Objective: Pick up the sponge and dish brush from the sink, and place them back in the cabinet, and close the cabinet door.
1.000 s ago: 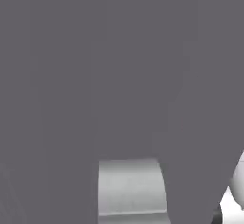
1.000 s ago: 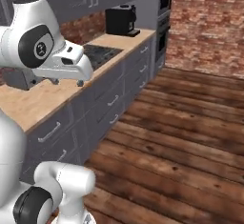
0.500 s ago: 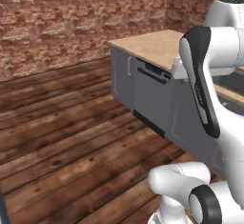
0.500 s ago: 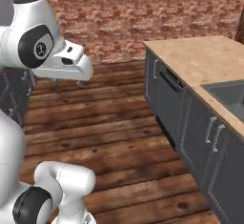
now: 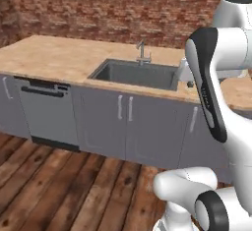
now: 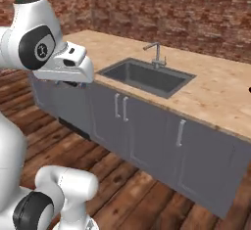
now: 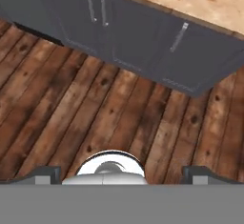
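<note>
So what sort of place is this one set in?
A rendered home kitchen, most likely: a dark sink with a slim faucet set in a light wood countertop, grey under-counter cabinets, brick walls and a plank floor.

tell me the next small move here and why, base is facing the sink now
Probably roll the base closer to the sink and swing the arm out over it. The gripper is open, holds nothing and looks down at the wood floor in front of the grey under-counter cabinets, short of the countertop. What lies in the basin cannot be made out from here.
</note>
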Robot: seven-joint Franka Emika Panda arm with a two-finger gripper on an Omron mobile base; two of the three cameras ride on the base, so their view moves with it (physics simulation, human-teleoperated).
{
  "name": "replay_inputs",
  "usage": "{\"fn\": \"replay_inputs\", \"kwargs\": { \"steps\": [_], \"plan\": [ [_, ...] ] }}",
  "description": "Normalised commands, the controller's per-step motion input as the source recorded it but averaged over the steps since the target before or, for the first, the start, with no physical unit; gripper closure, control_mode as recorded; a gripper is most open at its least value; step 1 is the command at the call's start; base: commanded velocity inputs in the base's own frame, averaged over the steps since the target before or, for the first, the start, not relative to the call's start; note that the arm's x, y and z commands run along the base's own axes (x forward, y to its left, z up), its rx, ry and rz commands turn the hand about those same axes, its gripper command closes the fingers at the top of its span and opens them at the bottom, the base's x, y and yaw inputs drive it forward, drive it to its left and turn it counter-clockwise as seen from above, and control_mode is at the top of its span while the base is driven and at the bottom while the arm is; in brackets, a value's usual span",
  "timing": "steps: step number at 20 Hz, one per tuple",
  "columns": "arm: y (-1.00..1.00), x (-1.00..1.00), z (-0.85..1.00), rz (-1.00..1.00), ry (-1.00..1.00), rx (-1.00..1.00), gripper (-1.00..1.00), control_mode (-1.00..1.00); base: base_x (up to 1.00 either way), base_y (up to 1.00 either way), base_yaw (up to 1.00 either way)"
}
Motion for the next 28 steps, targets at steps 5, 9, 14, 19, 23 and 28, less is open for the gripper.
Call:
{"fn": "replay_inputs", "kwargs": {
  "steps": [5,9,14,19,23,28],
  "plan": [
    [0.00,0.00,0.00,0.00,0.00,0.00,-1.00,1.00,0.14,0.13,-0.87],
    [0.00,0.00,0.00,0.00,0.00,0.00,-1.00,1.00,0.24,0.17,-0.78],
    [0.00,0.00,0.00,0.00,0.00,0.00,-1.00,1.00,0.20,0.34,-0.56],
    [0.00,0.00,0.00,0.00,0.00,0.00,-1.00,1.00,0.08,0.52,-0.29],
    [0.00,0.00,0.00,0.00,0.00,0.00,-1.00,1.00,0.02,0.63,-0.10],
    [0.00,0.00,0.00,0.00,0.00,0.00,-1.00,1.00,0.00,0.62,0.03]
  ]
}}
